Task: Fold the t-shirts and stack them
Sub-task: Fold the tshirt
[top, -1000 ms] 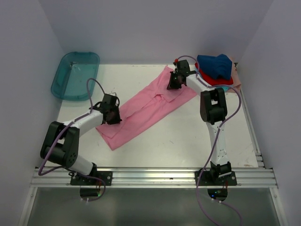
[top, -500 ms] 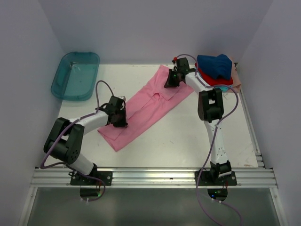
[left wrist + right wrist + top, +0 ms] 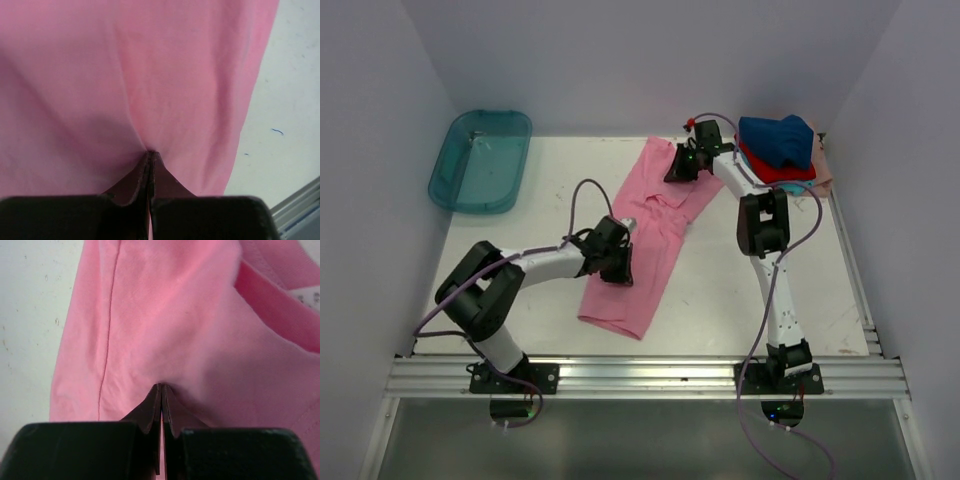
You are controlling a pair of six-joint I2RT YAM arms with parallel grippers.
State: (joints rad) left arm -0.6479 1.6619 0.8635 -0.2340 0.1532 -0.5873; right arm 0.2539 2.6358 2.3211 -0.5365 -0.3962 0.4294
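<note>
The pink t-shirt [image 3: 650, 240] lies stretched on the white table, running from the far middle toward the near middle. My left gripper [image 3: 616, 262] is shut on its near part; in the left wrist view [image 3: 150, 155] the jaws pinch a fold of pink cloth [image 3: 150, 75]. My right gripper [image 3: 682, 165] is shut on its far end; the right wrist view [image 3: 161, 387] shows the jaws closed on pink cloth [image 3: 165, 315] near the collar. A pile of navy [image 3: 778, 138], red [image 3: 775, 169], teal and peach shirts lies at the far right.
A translucent teal plastic tub [image 3: 480, 160] stands at the far left. The table's metal rail [image 3: 640, 375] runs along the near edge. White walls close in the left, back and right sides.
My left gripper has swung right and nearer with the pink shirt's lower end, turning the shirt from a diagonal to nearly straight. My right gripper has shifted slightly left and farther.
</note>
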